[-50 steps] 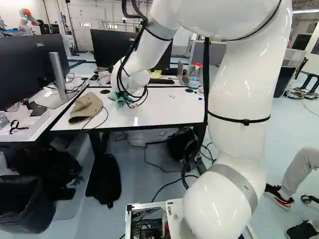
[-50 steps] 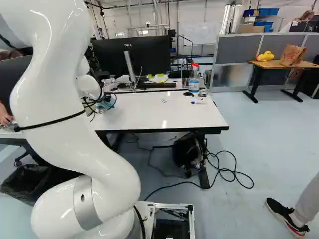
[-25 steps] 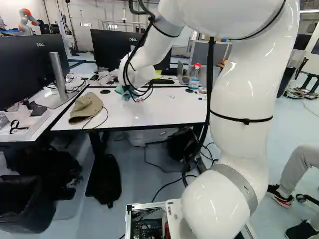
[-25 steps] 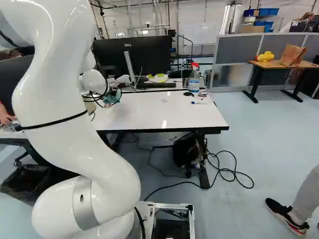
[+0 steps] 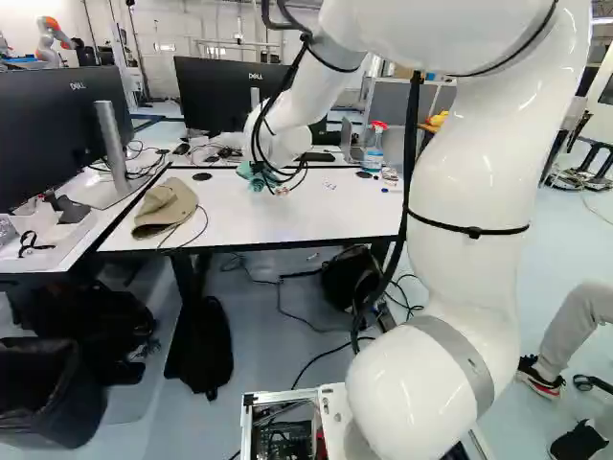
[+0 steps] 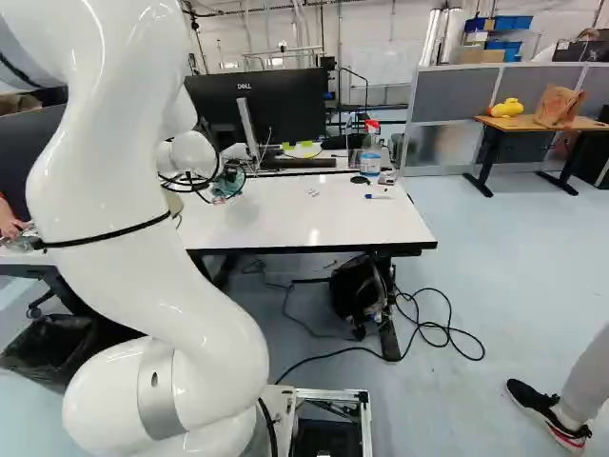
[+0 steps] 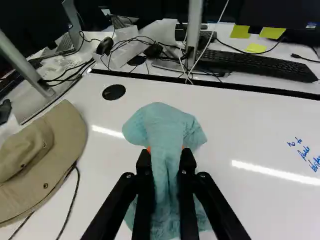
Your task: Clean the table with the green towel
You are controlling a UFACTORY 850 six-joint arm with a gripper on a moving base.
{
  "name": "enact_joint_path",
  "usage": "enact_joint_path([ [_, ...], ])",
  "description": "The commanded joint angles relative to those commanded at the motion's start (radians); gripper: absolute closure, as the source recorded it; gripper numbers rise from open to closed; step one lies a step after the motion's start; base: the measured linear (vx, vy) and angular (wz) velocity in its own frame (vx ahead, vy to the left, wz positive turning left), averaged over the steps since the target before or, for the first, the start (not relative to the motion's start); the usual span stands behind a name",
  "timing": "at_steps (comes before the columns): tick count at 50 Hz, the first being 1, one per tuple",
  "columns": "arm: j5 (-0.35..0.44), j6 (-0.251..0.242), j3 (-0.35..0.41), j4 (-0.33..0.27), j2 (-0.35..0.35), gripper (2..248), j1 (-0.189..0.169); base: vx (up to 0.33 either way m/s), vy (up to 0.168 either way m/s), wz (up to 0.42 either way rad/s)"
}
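Gripper (image 5: 271, 182) clenched on bunched towel (image 7: 167, 130) | over table (image 6: 328, 224), contact unclear | hat (image 7: 60, 131) one side, blue writing (image 7: 304, 152) other | black disc (image 7: 114, 92) ahead.

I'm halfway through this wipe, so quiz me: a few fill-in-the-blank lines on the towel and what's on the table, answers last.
The pincer grips the towel between its ____ fingers.
In the left base view, the hat lies to the ____ of the towel.
The handwriting on the table is ____ in colour.
The spray bottle has a ____ top.

Missing words: two; left; blue; red
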Motion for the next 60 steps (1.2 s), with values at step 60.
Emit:
enact_joint_path([
  [60, 0.0, 0.0, -0.013, 0.0, -0.012, 197, -0.18, 0.0, 0.0, 0.0],
])
